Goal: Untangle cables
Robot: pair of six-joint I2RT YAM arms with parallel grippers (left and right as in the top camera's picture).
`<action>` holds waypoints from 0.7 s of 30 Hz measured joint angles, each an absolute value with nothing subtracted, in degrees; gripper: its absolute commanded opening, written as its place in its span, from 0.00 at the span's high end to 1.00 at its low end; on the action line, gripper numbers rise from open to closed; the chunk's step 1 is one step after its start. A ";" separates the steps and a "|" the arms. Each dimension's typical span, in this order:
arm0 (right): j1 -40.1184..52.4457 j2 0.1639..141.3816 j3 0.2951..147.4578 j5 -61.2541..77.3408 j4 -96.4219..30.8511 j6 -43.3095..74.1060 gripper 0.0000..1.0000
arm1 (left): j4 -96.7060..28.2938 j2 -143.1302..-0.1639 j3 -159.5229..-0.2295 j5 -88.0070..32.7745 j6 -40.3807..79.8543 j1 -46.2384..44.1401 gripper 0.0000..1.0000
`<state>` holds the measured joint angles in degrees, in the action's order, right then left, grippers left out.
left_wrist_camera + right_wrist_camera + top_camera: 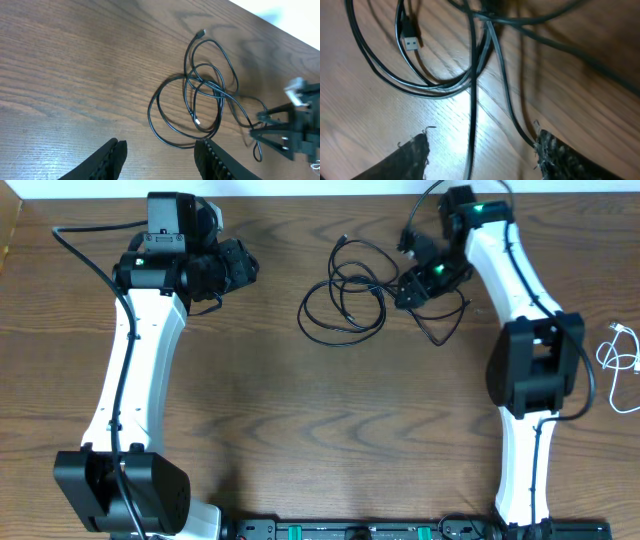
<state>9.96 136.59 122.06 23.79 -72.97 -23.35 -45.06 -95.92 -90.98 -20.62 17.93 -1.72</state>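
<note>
1. Your thin black cables lie in overlapping loops on the brown wooden table, toward its far middle. They are crossed over one another, so the untangling looks barely begun.
2. A thin white cable lies alone at the table's right edge, well apart from the heap. Count that one as separated.
3. Your right gripper is low at the heap's right side, fingers spread, with a black strand running between them. The wrist view is blurred, so you cannot tell whether either pad touches it.
4. Your left gripper hovers left of the loops, spread and empty.
5. What is left: free each black cord from the others.
</note>
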 measured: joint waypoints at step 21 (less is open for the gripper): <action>14.72 118.17 127.04 25.89 -68.29 -16.40 0.99 | -46.02 -95.92 -90.98 -20.62 17.93 -1.72 0.51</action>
<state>14.72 118.17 127.04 25.89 -68.29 -16.40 -46.02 -95.92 -90.98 -20.62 17.93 -1.72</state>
